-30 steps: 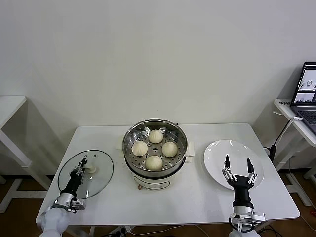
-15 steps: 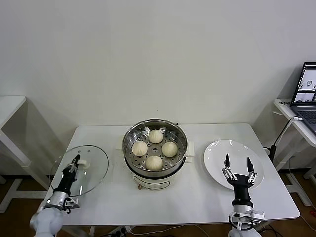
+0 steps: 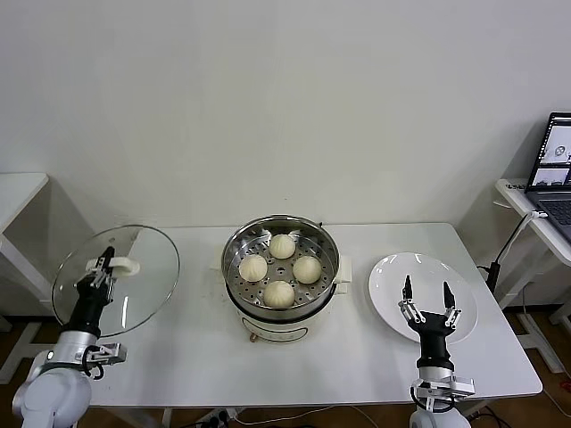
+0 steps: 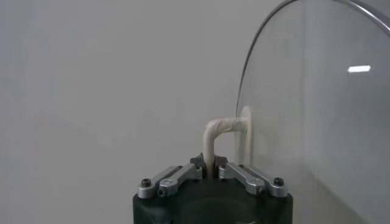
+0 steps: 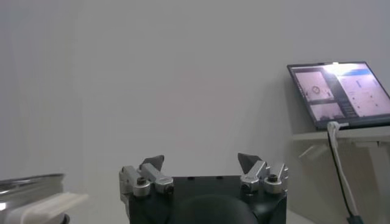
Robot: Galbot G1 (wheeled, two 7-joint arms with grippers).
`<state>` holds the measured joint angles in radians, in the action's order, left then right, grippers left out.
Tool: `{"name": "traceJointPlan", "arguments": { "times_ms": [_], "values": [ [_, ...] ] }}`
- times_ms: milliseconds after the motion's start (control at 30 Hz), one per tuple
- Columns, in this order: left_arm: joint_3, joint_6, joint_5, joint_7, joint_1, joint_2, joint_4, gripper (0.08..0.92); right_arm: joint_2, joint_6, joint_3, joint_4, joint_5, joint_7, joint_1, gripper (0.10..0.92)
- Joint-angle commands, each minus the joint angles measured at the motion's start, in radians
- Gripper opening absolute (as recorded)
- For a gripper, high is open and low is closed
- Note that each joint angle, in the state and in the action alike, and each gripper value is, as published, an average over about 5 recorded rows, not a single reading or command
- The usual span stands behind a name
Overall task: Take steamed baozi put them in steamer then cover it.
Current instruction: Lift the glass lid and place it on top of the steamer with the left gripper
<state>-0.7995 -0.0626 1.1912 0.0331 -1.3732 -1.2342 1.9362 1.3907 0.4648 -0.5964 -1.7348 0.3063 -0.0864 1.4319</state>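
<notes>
Glass cover [image 3: 116, 278], off the table since a second ago, hangs tilted by its handle in our clamped left gripper [image 3: 100, 264], ready for the steamer [image 3: 280, 265]; our right gripper [image 3: 426, 298] waits, spread and empty.

Nothing hangs over the steamer [image 3: 280, 267]; bare table [image 3: 192, 343] lies between it and the lid [image 3: 116, 280] raised at the left edge, clear of both

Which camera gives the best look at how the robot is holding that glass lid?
The left wrist view: the left end effector is shut on the white handle of the glass lid. The head view shows the whole lid lifted and tilted at the table's left, grip tiny. The right wrist view misses it.
</notes>
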Motion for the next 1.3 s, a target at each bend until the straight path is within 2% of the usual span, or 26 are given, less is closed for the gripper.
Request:
{"name": "traceJointPlan", "arguments": {
  "times_ms": [33, 300, 567, 933, 1300],
  "values": [
    [0.290, 0.369, -0.043, -0.265, -0.020, 0.109, 0.337, 0.193, -0.001, 0.009, -0.004, 0.005, 0.003, 0.002, 0.000, 0.823],
    [0.577, 0.514, 0.129, -0.365, 0.154, 0.122, 0.261, 0.193, 0.000, 0.018, -0.018, -0.005, 0.002, 0.003, 0.016, 0.823],
    [0.774, 0.619, 0.200, -0.402, 0.335, 0.045, 0.147, 0.193, 0.013, 0.015, -0.025, -0.010, -0.009, 0.003, 0.026, 0.823],
    [0.864, 0.706, 0.255, -0.409, 0.464, -0.079, 0.003, 0.193, 0.029, 0.019, -0.027, 0.013, -0.034, 0.001, 0.027, 0.823],
    [0.904, 0.696, 0.307, -0.395, 0.482, -0.155, -0.047, 0.193, 0.036, 0.020, -0.024, 0.036, -0.051, 0.000, 0.016, 0.823]
  ]
}}
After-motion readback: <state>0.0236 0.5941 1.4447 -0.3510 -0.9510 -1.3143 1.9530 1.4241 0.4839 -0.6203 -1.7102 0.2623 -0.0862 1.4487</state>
